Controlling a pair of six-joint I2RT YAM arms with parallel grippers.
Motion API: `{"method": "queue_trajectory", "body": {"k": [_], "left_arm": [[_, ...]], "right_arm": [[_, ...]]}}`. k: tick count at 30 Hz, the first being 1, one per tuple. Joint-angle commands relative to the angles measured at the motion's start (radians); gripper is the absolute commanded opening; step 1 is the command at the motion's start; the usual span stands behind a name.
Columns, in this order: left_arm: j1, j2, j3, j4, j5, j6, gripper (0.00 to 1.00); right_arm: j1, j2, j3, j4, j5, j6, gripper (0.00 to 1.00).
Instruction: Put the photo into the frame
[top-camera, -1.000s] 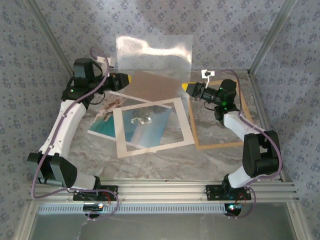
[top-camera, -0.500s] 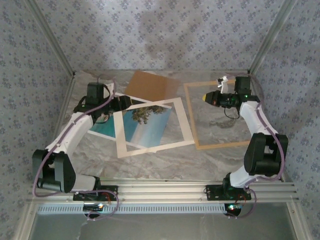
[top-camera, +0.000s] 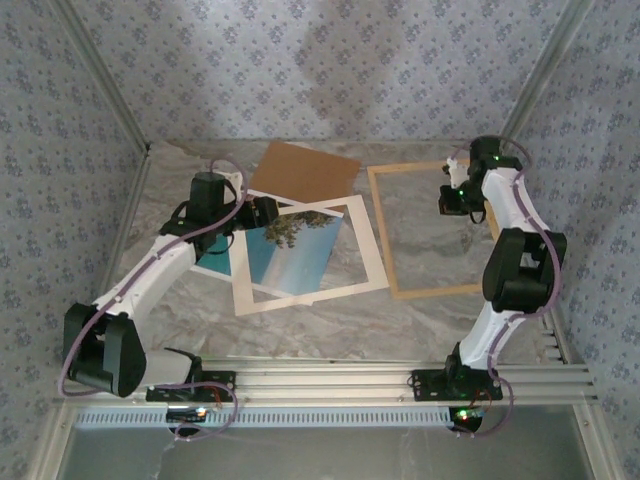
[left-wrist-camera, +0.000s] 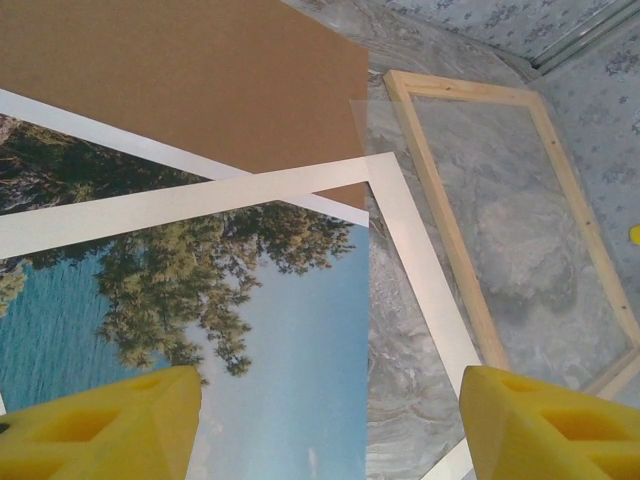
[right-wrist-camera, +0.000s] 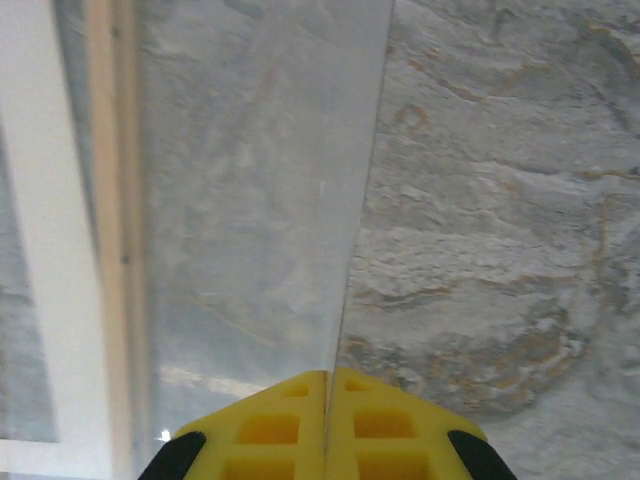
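The photo (top-camera: 290, 250) of sea, sky and trees lies flat at the table's middle left, partly under a white mat (top-camera: 365, 250). The light wood frame (top-camera: 440, 291) lies flat to its right. My left gripper (top-camera: 268, 212) hovers over the photo's far edge, open, with nothing between its yellow fingers. The left wrist view shows the photo (left-wrist-camera: 290, 330) below that gripper (left-wrist-camera: 330, 420) and the frame (left-wrist-camera: 446, 230) to the right. My right gripper (top-camera: 452, 197) is over the frame's far right part, shut (right-wrist-camera: 328, 378) on a clear sheet (right-wrist-camera: 250, 200) beside the frame rail (right-wrist-camera: 115, 200).
A brown backing board (top-camera: 305, 172) lies at the back, partly under the mat and photo; it also shows in the left wrist view (left-wrist-camera: 180, 80). The mat (left-wrist-camera: 420, 270) overlaps the photo at an angle. Patterned walls close in the marbled table (top-camera: 330, 320) on three sides.
The clear sheet, held up at the back by both grippers, came down toward the frame. My left gripper opened, let go and moved over the photo. The right arm swung right with the sheet.
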Motion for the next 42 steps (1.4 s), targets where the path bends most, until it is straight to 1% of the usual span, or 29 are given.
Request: {"method": "queue_trajectory", "body": {"k": [1, 6, 9, 12, 21, 28, 42], "left_arm": [[-0.01, 0.006, -0.006, 0.026, -0.029, -0.002, 0.7], [-0.018, 0.012, -0.003, 0.01, -0.061, 0.02, 0.69], [-0.023, 0.025, 0.005, 0.007, -0.064, 0.02, 0.69], [-0.031, 0.043, 0.017, 0.001, -0.07, 0.021, 0.7], [-0.103, 0.142, 0.086, -0.028, -0.05, 0.074, 0.72], [-0.153, 0.186, 0.08, 0.028, -0.009, 0.086, 0.76], [-0.177, 0.23, 0.099, 0.035, -0.018, 0.076, 0.76]], "right_arm": [[-0.014, 0.044, 0.066, -0.057, 0.088, -0.069, 0.0], [-0.028, 0.107, 0.109, -0.021, 0.084, -0.041, 0.0], [-0.046, 0.137, 0.131, -0.011, 0.028, -0.011, 0.0], [-0.062, 0.154, 0.132, 0.008, 0.002, 0.007, 0.0], [-0.085, 0.195, 0.143, 0.02, 0.008, 0.014, 0.0], [-0.096, 0.219, 0.149, 0.035, 0.009, 0.017, 0.0], [-0.107, 0.262, 0.201, 0.025, 0.002, 0.006, 0.0]]}}
